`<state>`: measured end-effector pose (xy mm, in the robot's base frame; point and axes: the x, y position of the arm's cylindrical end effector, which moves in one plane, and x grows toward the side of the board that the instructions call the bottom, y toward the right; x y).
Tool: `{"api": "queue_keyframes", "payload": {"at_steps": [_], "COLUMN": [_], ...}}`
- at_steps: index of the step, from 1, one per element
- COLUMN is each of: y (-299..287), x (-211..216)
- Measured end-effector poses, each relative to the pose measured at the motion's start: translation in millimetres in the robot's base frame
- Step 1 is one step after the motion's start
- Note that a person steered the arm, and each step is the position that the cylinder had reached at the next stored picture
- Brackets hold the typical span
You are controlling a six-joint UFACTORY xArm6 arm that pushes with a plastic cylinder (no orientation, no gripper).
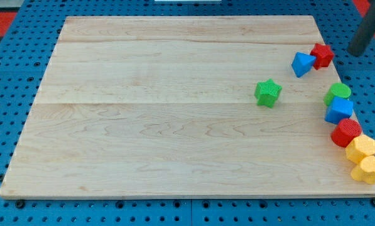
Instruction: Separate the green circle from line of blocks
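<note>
tip: our tip sat far right, off the tabletop, past the red block.
green circle: topped the right-edge line, touching blue block.
fingers: none, bare rod.

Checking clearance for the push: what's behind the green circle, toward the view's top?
Bare board behind the green circle; the blue block touches its front. My tip sits further up, apart.

Wooden board carries green star; green circle.
</note>
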<state>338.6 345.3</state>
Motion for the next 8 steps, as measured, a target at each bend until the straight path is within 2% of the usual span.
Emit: {"api": "queue_keyframes", "payload": {"at_steps": [3, 4, 5, 7, 8], "y": [-1, 0, 0, -79, -81], "x": [38, 141, 141, 107, 107]}}
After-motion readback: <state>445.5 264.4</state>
